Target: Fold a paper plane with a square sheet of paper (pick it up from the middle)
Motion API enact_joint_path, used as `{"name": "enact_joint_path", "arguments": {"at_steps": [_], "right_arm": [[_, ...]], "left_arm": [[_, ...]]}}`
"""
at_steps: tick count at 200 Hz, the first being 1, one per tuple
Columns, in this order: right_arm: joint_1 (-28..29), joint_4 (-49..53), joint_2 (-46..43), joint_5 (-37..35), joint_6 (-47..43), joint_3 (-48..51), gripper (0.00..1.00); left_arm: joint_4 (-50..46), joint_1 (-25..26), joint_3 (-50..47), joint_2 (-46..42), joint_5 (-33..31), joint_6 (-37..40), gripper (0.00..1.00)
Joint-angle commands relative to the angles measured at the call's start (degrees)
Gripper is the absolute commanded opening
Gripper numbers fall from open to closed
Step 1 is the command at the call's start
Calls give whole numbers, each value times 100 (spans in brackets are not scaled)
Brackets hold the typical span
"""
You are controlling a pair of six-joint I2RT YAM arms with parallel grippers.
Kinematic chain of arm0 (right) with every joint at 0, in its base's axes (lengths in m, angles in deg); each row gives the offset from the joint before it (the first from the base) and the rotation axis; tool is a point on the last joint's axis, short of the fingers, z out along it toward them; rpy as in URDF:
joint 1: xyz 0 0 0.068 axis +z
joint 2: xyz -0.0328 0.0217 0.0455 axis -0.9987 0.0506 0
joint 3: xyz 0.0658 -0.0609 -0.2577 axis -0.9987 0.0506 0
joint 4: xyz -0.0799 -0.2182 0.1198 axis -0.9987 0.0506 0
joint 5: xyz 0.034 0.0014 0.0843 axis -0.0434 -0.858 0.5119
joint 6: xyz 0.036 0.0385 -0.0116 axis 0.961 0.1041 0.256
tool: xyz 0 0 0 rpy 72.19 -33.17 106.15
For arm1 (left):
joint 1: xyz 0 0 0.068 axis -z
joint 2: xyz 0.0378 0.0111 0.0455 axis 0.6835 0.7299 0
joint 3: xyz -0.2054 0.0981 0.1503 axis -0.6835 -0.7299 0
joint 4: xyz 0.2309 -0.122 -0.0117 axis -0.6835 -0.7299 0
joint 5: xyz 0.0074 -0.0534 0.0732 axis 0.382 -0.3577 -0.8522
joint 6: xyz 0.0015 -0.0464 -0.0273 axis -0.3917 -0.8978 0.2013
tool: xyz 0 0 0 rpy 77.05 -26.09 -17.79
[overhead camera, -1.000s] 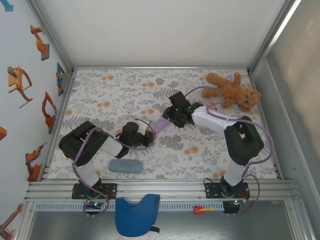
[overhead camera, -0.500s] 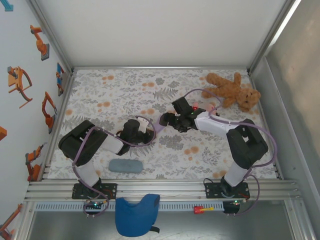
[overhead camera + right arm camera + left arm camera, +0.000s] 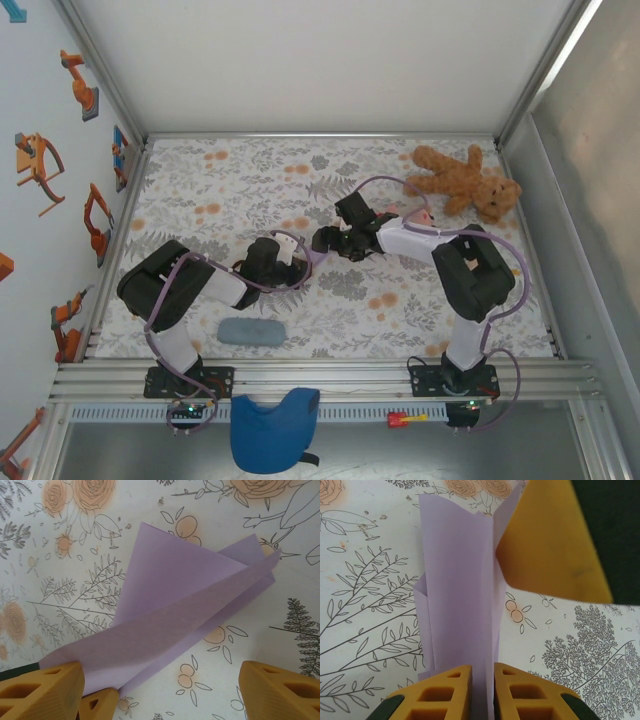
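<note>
Leftward in the top view, the right end effector (image 3: 328,240) has closed in on its partner. Its jaws are now spread wide either side of the paper's free end, probably to get ready for a crease. Lower left of it, the left end effector (image 3: 481,674) pinches the square sheet of paper (image 3: 190,595), folded to a tapering strip, anchoring it low over the floral worktop (image 3: 230,180). Upper right, a teddy bear (image 3: 465,182) lies well apart.
</note>
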Motion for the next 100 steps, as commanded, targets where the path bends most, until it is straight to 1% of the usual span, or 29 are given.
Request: {"name": "enact_joint_path", "arguments": {"at_steps": [1, 47, 71, 100], "right_arm": [[-19, 49, 167, -69, -87, -176, 80], [-19, 203, 390, -275, -86, -273, 79], [-19, 270, 467, -350, -97, -248, 76], [-19, 276, 501, -369, -100, -176, 75]], "left_arm": [[-599, 66, 49, 139, 500, -185, 18], [-739, 50, 111, 33, 625, -235, 18], [-819, 8, 111, -117, 664, -308, 20], [-971, -32, 133, -327, 686, -443, 26]]}}
